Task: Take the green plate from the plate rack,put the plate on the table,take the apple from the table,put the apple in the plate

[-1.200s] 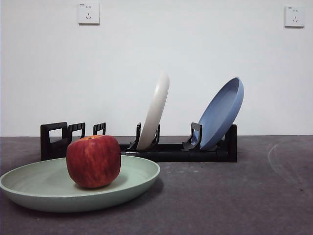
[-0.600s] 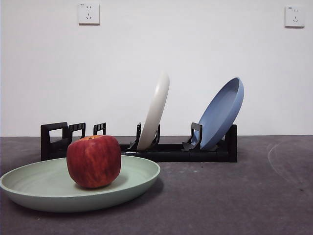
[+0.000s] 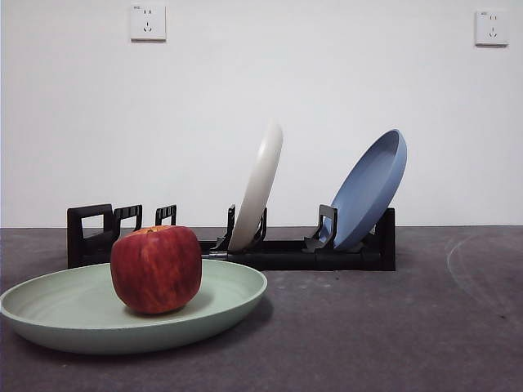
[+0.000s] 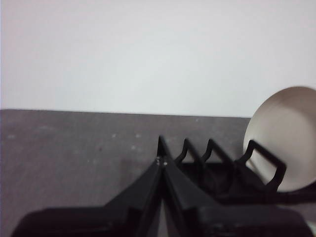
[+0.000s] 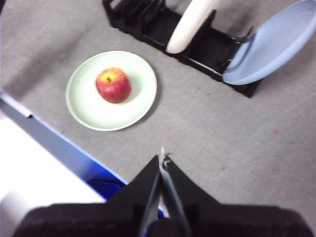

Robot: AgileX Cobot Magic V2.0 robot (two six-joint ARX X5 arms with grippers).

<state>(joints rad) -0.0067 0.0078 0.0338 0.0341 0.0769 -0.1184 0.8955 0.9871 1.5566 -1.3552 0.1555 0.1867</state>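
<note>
Front view: the streaky red apple [image 3: 156, 269] sits in the matte mint green plate [image 3: 229, 298], flat on the mottled grey bench [image 3: 392, 327] before the slotted black plate rack [image 3: 286, 253].

Left wrist view: the left hand [image 4: 162, 163] is pressed together well back from the rack's posts.

Right wrist view: the right hand [image 5: 162, 159] hangs pressed together, well apart from the plate.

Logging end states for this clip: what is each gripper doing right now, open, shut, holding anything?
Left gripper: shut, empty, well back from the plate rack.
Right gripper: shut, empty, high above the table, away from the apple.
</note>
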